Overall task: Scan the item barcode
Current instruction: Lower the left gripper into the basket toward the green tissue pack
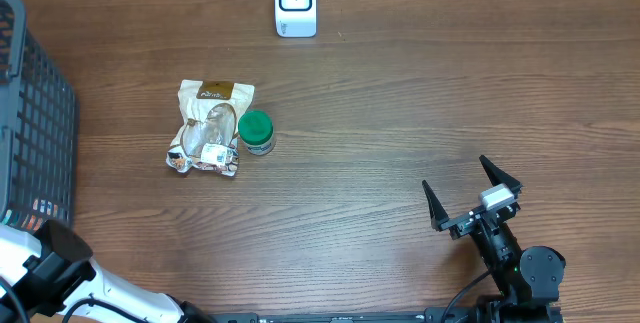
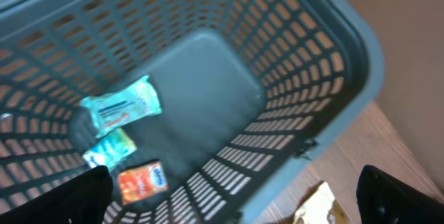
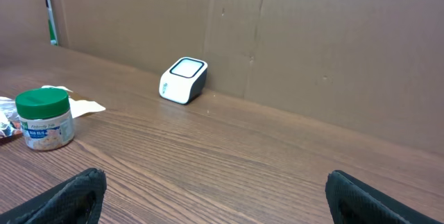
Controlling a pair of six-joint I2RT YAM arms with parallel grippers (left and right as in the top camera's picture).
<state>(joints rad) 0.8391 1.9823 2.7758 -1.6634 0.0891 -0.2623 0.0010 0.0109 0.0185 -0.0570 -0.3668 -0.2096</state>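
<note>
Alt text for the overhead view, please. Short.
A wooden table holds a clear pouch beside a green-lidded jar, with a white scanner at the far edge. The right gripper sits open near the front right; a dark mesh basket stands at the left edge.

A dark grey plastic basket point(image 2: 326, 50) with slotted walls sits below and ahead of the left claw point(image 2: 232, 175). On its floor there are 3 small packets close together. A white and blue packet point(image 2: 121, 106) is the farthest from this claw, a teal packet point(image 2: 111, 148) is just beside it, and an orange packet point(image 2: 142, 181) is the nearest to the claw. The brown wooden table point(image 1: 400, 113) lies under the right claw point(image 1: 455, 175) and spreads far ahead of it. A brown cardboard wall point(image 3: 312, 44) stands at the table's far edge, well ahead of the right claw. The basket is well apart from that claw, far to its left side.
</note>
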